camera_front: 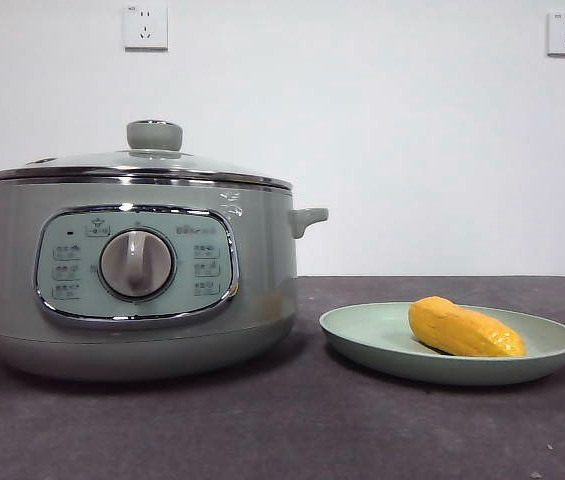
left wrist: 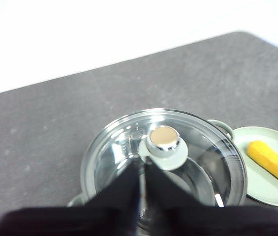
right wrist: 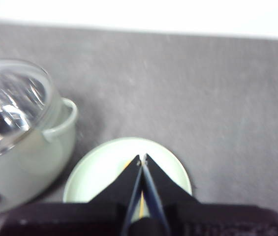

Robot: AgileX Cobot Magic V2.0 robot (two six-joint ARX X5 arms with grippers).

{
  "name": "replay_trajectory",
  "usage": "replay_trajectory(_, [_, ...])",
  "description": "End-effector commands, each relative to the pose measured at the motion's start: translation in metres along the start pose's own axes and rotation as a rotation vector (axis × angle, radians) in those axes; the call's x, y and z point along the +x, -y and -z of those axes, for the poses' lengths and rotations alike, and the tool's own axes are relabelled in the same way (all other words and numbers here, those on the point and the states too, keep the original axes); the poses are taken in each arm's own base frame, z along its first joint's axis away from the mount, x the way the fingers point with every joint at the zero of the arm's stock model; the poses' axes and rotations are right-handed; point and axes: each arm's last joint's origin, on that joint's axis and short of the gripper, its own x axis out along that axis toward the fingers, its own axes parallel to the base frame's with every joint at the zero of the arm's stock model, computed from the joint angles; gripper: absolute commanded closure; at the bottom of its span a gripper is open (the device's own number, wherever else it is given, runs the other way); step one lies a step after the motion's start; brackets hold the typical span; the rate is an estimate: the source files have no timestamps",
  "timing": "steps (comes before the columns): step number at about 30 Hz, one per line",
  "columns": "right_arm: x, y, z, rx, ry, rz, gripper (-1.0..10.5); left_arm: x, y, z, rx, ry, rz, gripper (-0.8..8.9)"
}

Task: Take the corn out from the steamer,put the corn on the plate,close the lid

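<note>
The steamer [camera_front: 137,290] is seen at the left of the front view, with the glass lid [camera_front: 142,168] seated level on its rim and the pale green knob [camera_front: 154,135] at top centre. The plate [camera_front: 552,345] is set at lower right, just beside the steamer, and the corn [camera_front: 465,328] is laid on it, right of its centre. The lid is judged rigid, fairly heavy and breakable, with slippery glass; it is best taken by the knob alone. The corn is judged light, firm and glossy, best held across its middle. The left gripper [left wrist: 142,164] is held above the lid, jaws closed together on nothing; the right gripper [right wrist: 142,158] is held above the plate, likewise closed and empty.
</note>
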Motion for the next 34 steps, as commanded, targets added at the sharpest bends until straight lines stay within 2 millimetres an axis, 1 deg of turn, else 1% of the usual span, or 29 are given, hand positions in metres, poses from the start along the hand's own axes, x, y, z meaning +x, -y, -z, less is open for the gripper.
replay_trajectory(1, [-0.004, 0.001, 0.018, 0.040, 0.046, -0.013, 9.6, 0.002, 0.000, 0.032, 0.001, 0.027, 0.006, 8.22])
replay_trajectory(3, [-0.009, 0.002, 0.026, 0.055, 0.067, -0.018, 9.6, 0.004, -0.001, 0.050, -0.002, 0.035, 0.006, 8.22])
replay_trajectory(4, [-0.010, 0.002, 0.027, 0.055, 0.069, -0.017, 9.6, 0.005, -0.001, 0.056, -0.009, 0.026, 0.006, 8.22])
replay_trajectory(6, [-0.011, 0.003, 0.027, 0.057, 0.071, -0.011, 9.4, 0.006, -0.001, 0.065, -0.030, -0.039, 0.002, 8.17])
replay_trajectory(9, [-0.011, 0.003, 0.028, 0.054, 0.064, -0.012, 9.4, 0.008, -0.002, 0.073, -0.018, -0.134, -0.006, 8.17])
replay_trajectory(14, [-0.011, 0.003, 0.028, 0.054, 0.061, -0.014, 9.4, 0.012, -0.001, 0.080, 0.000, -0.230, -0.013, 8.17])
replay_trajectory(21, [-0.011, 0.003, 0.028, 0.053, 0.057, -0.013, 9.4, 0.016, 0.000, 0.081, 0.005, -0.253, -0.013, 8.17])
replay_trajectory(23, [-0.011, 0.003, 0.029, 0.053, 0.053, -0.011, 9.4, 0.004, -0.003, 0.080, 0.018, -0.198, -0.015, 8.17])
replay_trajectory(24, [-0.011, 0.003, 0.029, 0.052, 0.049, -0.012, 9.4, -0.006, -0.006, 0.079, 0.053, -0.139, -0.016, 8.17])
replay_trajectory(25, [-0.011, 0.003, 0.029, 0.051, 0.045, -0.011, 9.4, -0.016, -0.009, 0.077, 0.047, -0.077, -0.023, 8.17])
replay_trajectory(27, [-0.011, 0.003, 0.030, 0.050, 0.037, -0.010, 9.4, -0.035, -0.017, 0.071, 0.005, 0.096, -0.076, 8.17])
replay_trajectory(29, [-0.011, 0.003, 0.030, 0.050, 0.037, -0.010, 9.4, -0.045, -0.023, 0.072, -0.024, 0.250, -0.153, 8.17])
replay_trajectory(31, [-0.011, 0.003, 0.030, 0.050, 0.037, -0.010, 9.4, -0.042, -0.027, 0.085, -0.014, 0.308, -0.231, 8.17])
replay_trajectory(32, [-0.011, 0.003, 0.030, 0.050, 0.037, -0.010, 9.4, -0.034, -0.030, 0.097, -0.011, 0.301, -0.263, 8.17])
replay_trajectory(34, [-0.011, 0.003, 0.030, 0.050, 0.037, -0.010, 9.4, -0.019, -0.032, 0.118, -0.012, 0.274, -0.261, 8.17])
